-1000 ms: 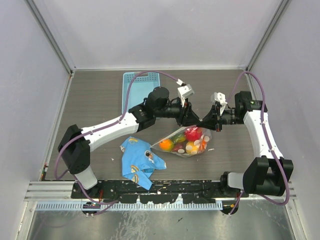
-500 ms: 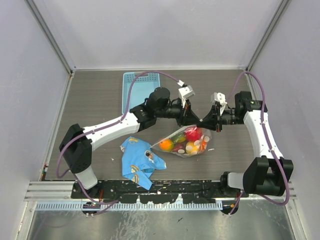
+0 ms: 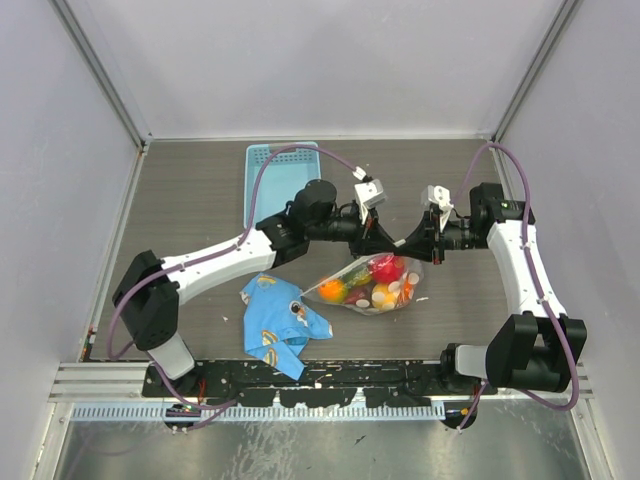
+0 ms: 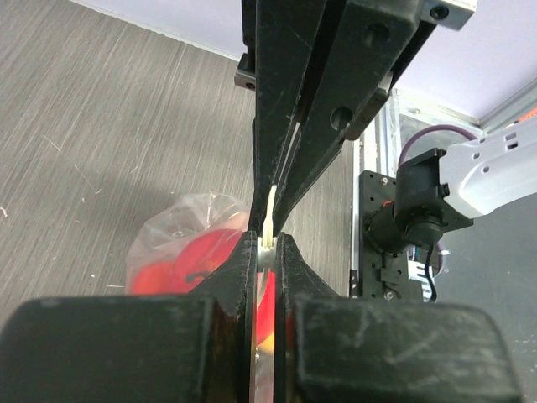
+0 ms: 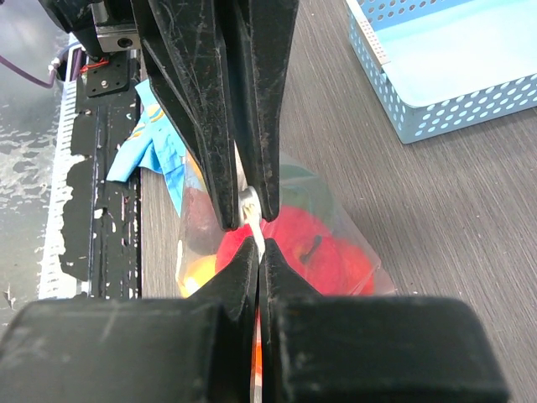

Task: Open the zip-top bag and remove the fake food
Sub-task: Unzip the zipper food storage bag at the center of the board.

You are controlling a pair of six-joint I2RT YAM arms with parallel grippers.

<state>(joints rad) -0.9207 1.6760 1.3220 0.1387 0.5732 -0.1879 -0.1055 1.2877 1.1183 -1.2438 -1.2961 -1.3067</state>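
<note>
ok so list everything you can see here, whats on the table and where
zip-top bag: one, clear with white dots, middle of the table, white strip pinched by both hands
fake food: several, exact count unclear through the plastic; red, orange, yellow, green; all inside the bag
cloth: one, blue with a cartoon print, crumpled on the table left of the bag
basket: one, light blue, perforated, far side of the table, beyond the left arm
table: one, grey wood grain, under everything
left hand: one, black, shut on the bag's strip
right hand: one, black, shut on the same strip, facing the left hand
</note>
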